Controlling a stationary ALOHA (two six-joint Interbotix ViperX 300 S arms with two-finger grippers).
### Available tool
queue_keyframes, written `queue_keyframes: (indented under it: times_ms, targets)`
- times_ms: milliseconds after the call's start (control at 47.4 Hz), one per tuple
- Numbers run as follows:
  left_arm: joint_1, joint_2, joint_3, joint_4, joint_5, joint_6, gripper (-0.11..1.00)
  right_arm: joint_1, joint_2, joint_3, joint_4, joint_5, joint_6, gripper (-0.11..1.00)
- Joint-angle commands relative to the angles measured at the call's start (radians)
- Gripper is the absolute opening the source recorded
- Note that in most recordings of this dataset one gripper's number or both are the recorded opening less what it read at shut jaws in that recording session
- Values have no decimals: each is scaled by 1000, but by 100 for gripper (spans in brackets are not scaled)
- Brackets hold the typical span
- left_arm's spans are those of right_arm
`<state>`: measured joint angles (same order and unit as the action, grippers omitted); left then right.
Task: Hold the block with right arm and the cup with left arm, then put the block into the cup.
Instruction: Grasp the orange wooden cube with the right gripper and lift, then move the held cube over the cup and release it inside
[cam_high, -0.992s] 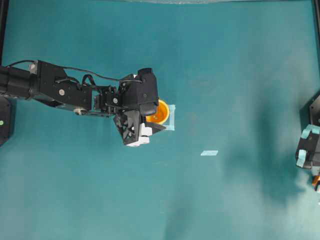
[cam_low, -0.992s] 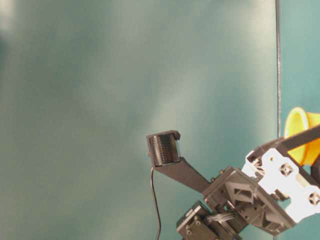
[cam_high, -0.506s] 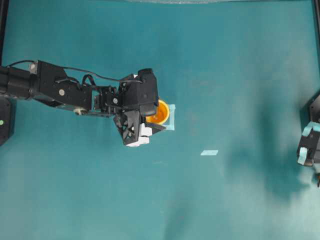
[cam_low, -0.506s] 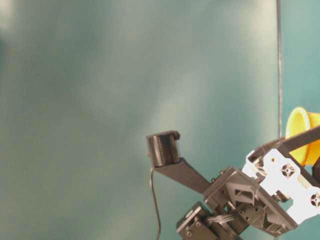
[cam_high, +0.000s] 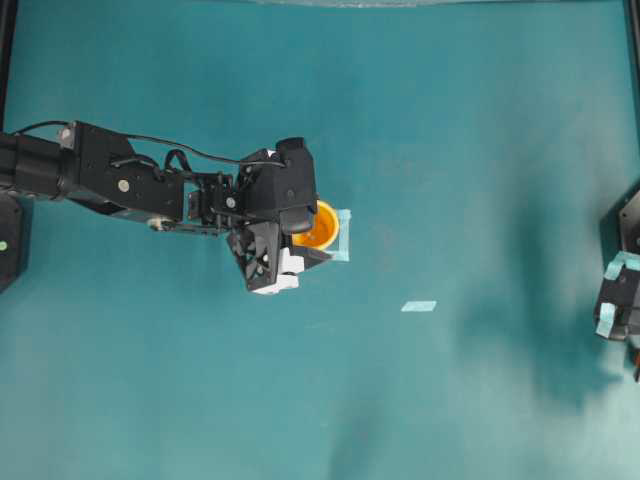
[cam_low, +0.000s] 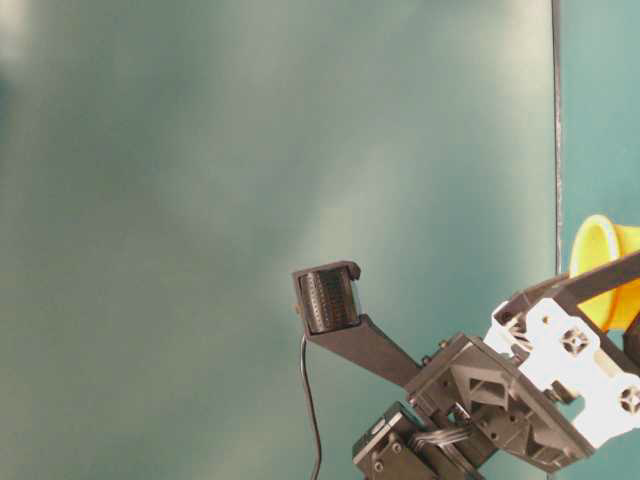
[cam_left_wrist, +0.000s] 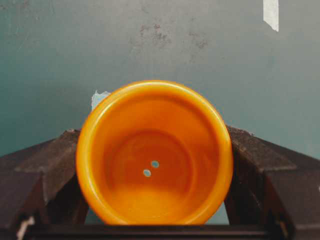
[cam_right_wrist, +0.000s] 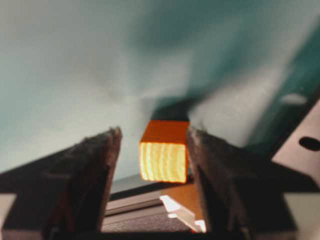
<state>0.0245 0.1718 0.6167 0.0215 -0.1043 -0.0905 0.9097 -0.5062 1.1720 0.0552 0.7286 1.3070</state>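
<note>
The yellow-orange cup (cam_high: 322, 224) is clamped between the fingers of my left gripper (cam_high: 312, 232), the untaped black arm. In the left wrist view the cup (cam_left_wrist: 154, 155) fills the middle, its empty mouth facing the camera, with a dark finger (cam_left_wrist: 55, 167) pressed on each side. In the table-level view the cup (cam_low: 603, 268) is tilted. My right arm's blue-taped wrist (cam_high: 618, 298) is at the far right edge. In the right wrist view the orange block (cam_right_wrist: 164, 152) lies between the fingers of the right gripper (cam_right_wrist: 154, 134). It touches the right finger, with a gap to the left one.
A pale tape piece (cam_high: 419, 306) lies on the teal table between the arms. Another tape piece (cam_high: 343, 236) lies under the cup's far side. The left arm (cam_high: 120, 180) stretches in from the left edge. The table's right edge is beside the right gripper.
The right gripper has drifted a little toward the right edge and downward in the overhead view. The left gripper and the cup have barely moved.
</note>
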Motion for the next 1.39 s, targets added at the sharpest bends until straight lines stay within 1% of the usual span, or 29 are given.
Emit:
queue_keyframes:
  times_ms: [0, 190, 338, 464, 527, 570, 591, 612, 654, 696, 759, 781, 886, 907, 970, 1034, 1055, 1139, 1245, 1266, 1371]
  targets:
    - [-3, -20, -11, 3, -8, 0, 69, 25, 14, -5, 2, -5, 12, 58]
    - [-2, -18, -11, 2, -8, -2, 69, 60, 40, -5, 2, 11, 37, 58]
    - [-2, -18, -11, 2, -8, -2, 69, 61, 41, -6, -2, 20, 41, 55]
    - [-2, -18, -11, 3, -8, -2, 69, 61, 41, -6, -14, 14, 41, 49]
    - [-3, -18, -9, 2, -8, -2, 69, 61, 41, -8, -28, 6, 41, 44]
    - [-2, -20, -9, 3, -8, -2, 69, 61, 40, -11, -57, -5, 41, 41]
    - [-2, -18, -9, 2, -8, -2, 69, 58, 40, -12, -78, -11, 41, 40]
    - [-2, -18, -11, 3, -8, -2, 69, 54, 40, -15, -124, -20, 41, 40]
    - [-2, -18, -11, 2, -8, -2, 69, 35, 38, -23, -199, -31, 41, 40]
    - [-2, -18, -12, 2, -8, -2, 69, 2, 37, -34, -295, -35, 41, 40]
    - [-2, -18, -15, 2, -8, -2, 69, -67, 37, -57, -451, -38, 41, 40]
    - [-3, -17, -15, 2, -9, -2, 69, -107, 37, -69, -531, -38, 41, 40]
    - [-3, -17, -17, 3, -14, -2, 69, -241, 35, -104, -779, -41, 41, 40]
    - [-3, -17, -18, 2, -14, -2, 69, -282, 35, -114, -847, -41, 41, 40]
    - [-3, -15, -18, 2, -14, -2, 69, -359, 35, -132, -960, -49, 41, 40]
    - [-3, -14, -25, 2, -14, -2, 69, -434, 37, -149, -1051, -67, 41, 40]
    - [-3, -14, -26, 3, -14, -2, 69, -471, 37, -156, -1088, -84, 41, 40]
    - [-3, -9, -38, 2, -14, -3, 69, -569, 43, -178, -1169, -155, 41, 40]
    - [-3, -2, -57, 2, -14, -3, 69, -684, 64, -206, -1233, -285, 41, 40]
    - [-3, 2, -63, 2, -14, -2, 69, -716, 74, -218, -1249, -328, 41, 40]
    - [-3, 11, -87, 2, -11, 0, 69, -805, 118, -259, -1292, -463, 41, 40]
